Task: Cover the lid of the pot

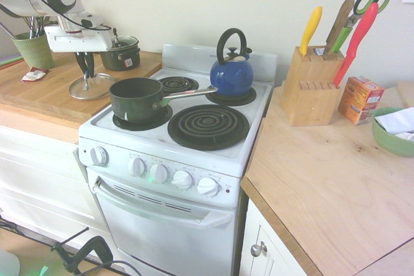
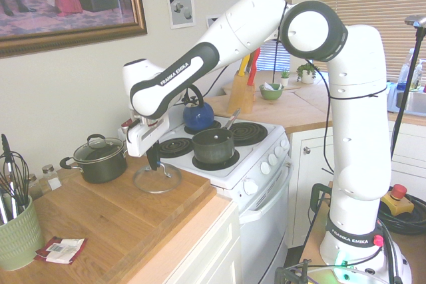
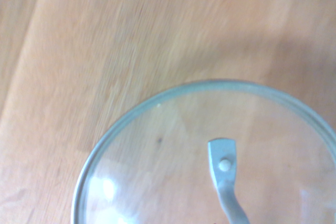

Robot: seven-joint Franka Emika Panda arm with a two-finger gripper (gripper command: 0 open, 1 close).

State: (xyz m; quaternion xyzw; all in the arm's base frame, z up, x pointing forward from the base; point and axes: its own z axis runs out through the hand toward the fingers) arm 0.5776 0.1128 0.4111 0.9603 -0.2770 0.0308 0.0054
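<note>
The lid (image 1: 91, 88), clear glass with a silvery rim, lies on the wooden counter left of the stove. My gripper (image 1: 85, 70) comes down on its middle, and the dark fingers stand shut on the lid's small metal handle. From the other side, the gripper (image 2: 154, 163) stands over the lid (image 2: 157, 181). In the wrist view, the lid (image 3: 157, 171) and its handle strap (image 3: 223, 182) fill the lower part. The pot (image 1: 136, 98), a dark saucepan with a long silvery handle, stands uncovered on the stove's front left burner, right of the lid; the pot (image 2: 213, 145) also shows from the other side.
A small black two-handled pot (image 1: 121, 53) with its own lid stands behind the gripper. On the back right burner sits a blue kettle (image 1: 231, 72). A green utensil cup (image 1: 33, 50) stands at the counter's far left. Right of the stove stands a knife block (image 1: 310, 85).
</note>
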